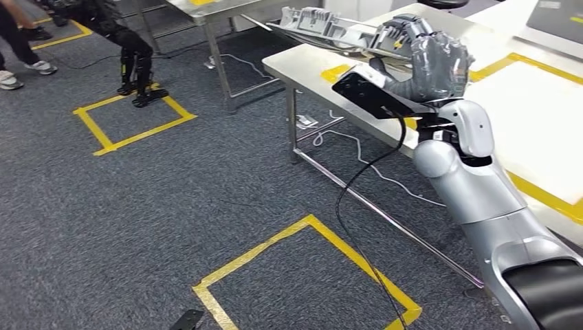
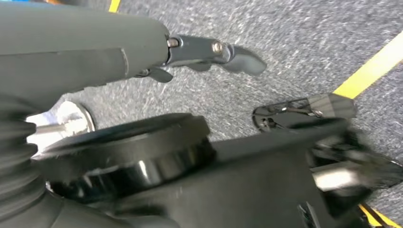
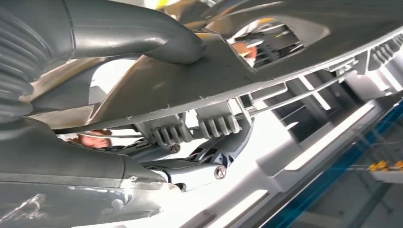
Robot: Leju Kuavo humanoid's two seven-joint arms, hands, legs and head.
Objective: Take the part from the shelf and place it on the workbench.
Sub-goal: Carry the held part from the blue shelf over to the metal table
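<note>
The right hand [image 1: 430,58], upper right of the head view, is clamped on one grey part [image 1: 323,27], held above the white counter [image 1: 543,130], its long axis running toward the upper left. The left hand [image 2: 216,52] is seen over grey carpet [image 1: 206,192], fingers loose around nothing. Two yellow floor squares [image 1: 130,120] are marked

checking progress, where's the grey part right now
In the head view the grey part is up at the right, held by the right hand above the near corner of the steel workbench, not yet set down.
</note>
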